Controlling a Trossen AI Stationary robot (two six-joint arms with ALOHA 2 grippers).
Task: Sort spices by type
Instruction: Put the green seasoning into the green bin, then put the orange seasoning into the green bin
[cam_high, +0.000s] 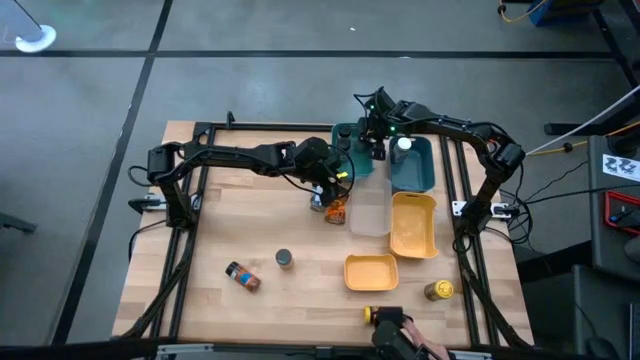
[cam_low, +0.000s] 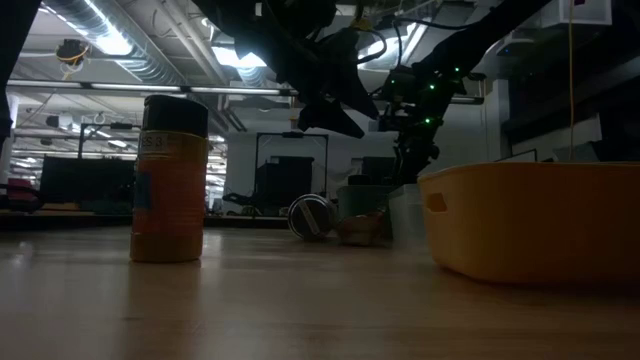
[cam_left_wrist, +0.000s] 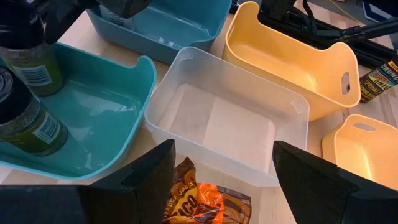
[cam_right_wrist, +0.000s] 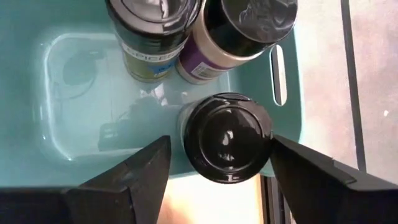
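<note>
My right gripper is open above the teal bin. Its fingers stand on either side of a dark-lidded jar near the bin's wall. Two more dark-lidded jars stand in the bin. My left gripper is open well above orange-brown packets that lie on the table beside the clear bin. The packets also show in the high view. Loose on the table are a jar lying on its side, a dark-lidded jar and a yellow jar.
A blue bin holding a white-lidded item stands right of the teal bin. Two yellow bins stand toward the near right. At the near edge a person's hand is by a yellow-lidded jar.
</note>
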